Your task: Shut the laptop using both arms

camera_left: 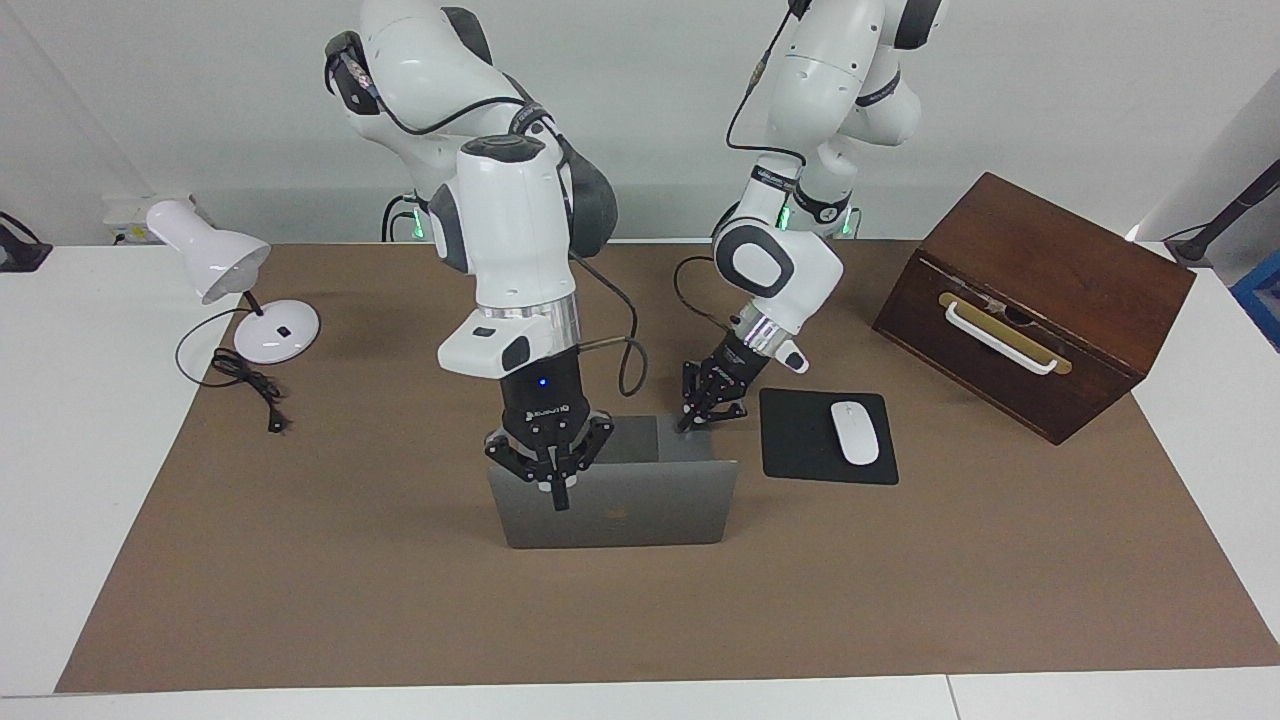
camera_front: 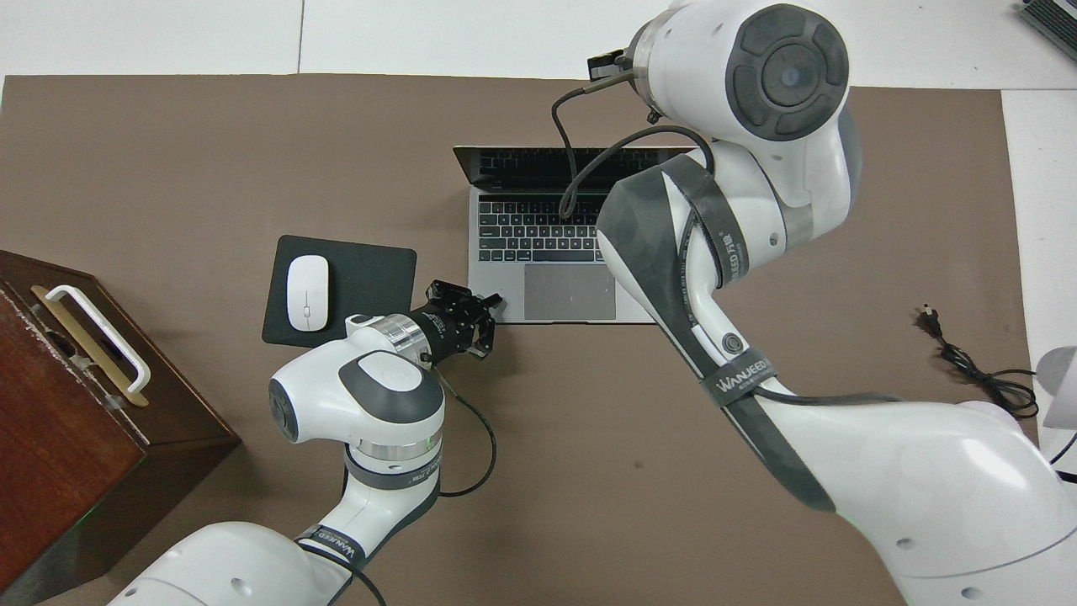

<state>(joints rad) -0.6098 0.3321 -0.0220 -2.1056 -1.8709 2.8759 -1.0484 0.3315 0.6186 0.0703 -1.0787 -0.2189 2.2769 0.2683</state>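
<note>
The laptop (camera_left: 650,520) (camera_front: 522,231) stands open on the brown mat, its silver lid upright with the logo side away from the robots. My right gripper (camera_left: 559,492) points down at the lid's top edge, toward the right arm's end. It is shut and its tips show against the lid's outer face; I cannot tell whether they touch it. In the overhead view the right arm's wrist hides this gripper. My left gripper (camera_left: 689,424) (camera_front: 495,300) is shut and empty. It rests low on the base's corner nearest the robots, beside the trackpad.
A black mouse pad (camera_left: 800,440) (camera_front: 370,278) with a white mouse (camera_left: 854,432) (camera_front: 307,291) lies beside the laptop toward the left arm's end. A wooden box (camera_left: 1040,270) stands further that way. A white lamp (camera_left: 215,262) and its cable (camera_left: 245,385) sit at the right arm's end.
</note>
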